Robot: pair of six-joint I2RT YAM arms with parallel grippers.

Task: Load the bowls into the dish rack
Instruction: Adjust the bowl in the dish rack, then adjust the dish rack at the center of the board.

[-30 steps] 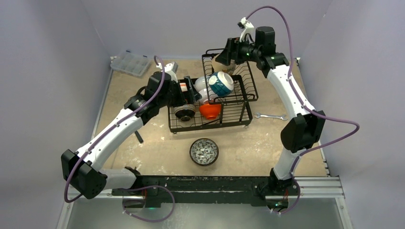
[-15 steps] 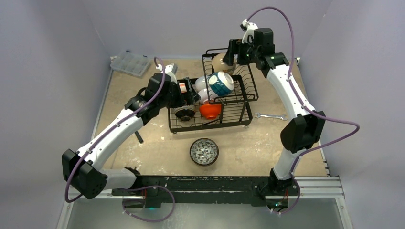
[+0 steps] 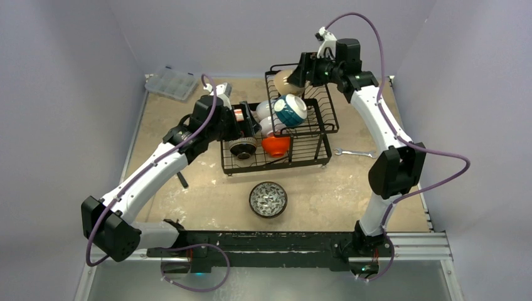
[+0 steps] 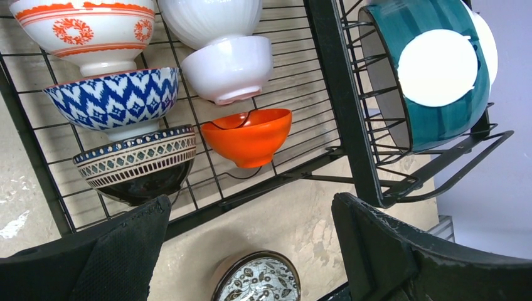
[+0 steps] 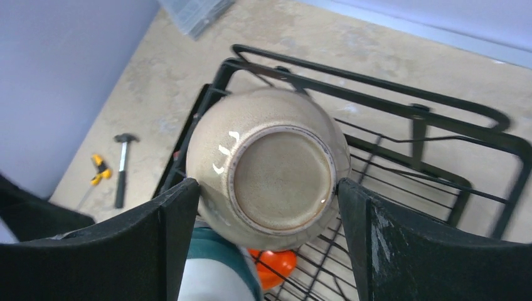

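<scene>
My right gripper (image 5: 268, 188): jaws wide, tan bowl (image 5: 276, 169) between the fingers, at the far left corner of the dish rack (image 5: 376, 81) basket. Gripped or only touching, can't tell. My left gripper (image 4: 251, 202): fully open, empty, over the rack's near left side. Rack sits toward the table (image 3: 351, 188) far edge, teal bowl (image 4: 439, 106) in the basket, orange bowl (image 4: 251, 135) and blue bowl (image 4: 116, 100) on the base. Patterned bowl (image 3: 268, 199) on the table between rack and near edge.
</scene>
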